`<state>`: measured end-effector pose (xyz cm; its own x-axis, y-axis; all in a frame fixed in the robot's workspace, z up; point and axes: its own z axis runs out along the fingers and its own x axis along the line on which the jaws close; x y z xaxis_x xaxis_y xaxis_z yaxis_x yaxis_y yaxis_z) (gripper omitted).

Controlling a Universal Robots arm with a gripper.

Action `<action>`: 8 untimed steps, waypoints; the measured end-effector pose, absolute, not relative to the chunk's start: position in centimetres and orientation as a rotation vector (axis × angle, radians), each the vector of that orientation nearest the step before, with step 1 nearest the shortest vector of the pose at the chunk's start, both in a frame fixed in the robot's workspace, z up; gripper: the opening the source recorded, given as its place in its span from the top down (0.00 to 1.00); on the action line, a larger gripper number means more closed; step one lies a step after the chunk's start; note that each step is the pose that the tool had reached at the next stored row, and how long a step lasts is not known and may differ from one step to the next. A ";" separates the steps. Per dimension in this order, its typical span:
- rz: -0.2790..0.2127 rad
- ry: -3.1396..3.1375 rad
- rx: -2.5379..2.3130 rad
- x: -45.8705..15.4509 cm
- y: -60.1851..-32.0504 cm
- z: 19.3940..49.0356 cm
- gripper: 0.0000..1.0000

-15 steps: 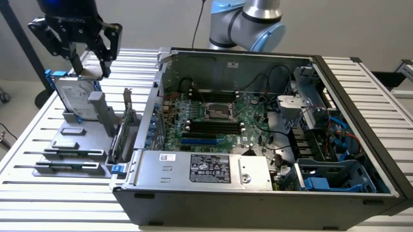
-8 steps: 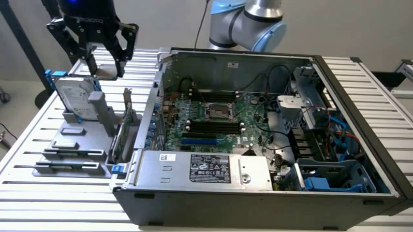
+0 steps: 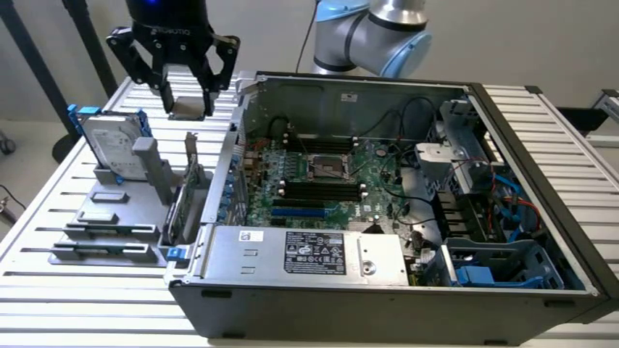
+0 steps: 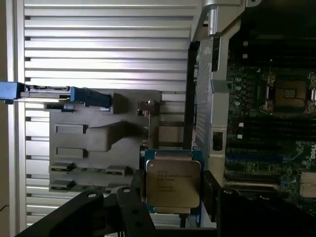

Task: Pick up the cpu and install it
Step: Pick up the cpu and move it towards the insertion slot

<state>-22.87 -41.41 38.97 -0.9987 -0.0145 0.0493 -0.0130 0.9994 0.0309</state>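
I'm pinching the cpu [image 4: 173, 181] edge-on between my jaws, with the gripper [image 3: 185, 100] hanging above the table [image 3: 68, 304], just outside the case [image 3: 387, 297]. I'm judging the pick done and the carry in hand. The socket [image 3: 327, 167] is sitting well apart, apparently unfilled.

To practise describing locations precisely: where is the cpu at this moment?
The cpu is clamped in the gripper, held in the air near the hard drive at the exterior view's left, outside the open computer case.
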 end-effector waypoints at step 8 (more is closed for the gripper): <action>-0.047 -3.091 0.021 -19.2 -41.2 39.0 0.45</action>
<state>-19.22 -41.24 38.97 -0.9986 -0.0145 0.0499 -0.0129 0.9994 0.0309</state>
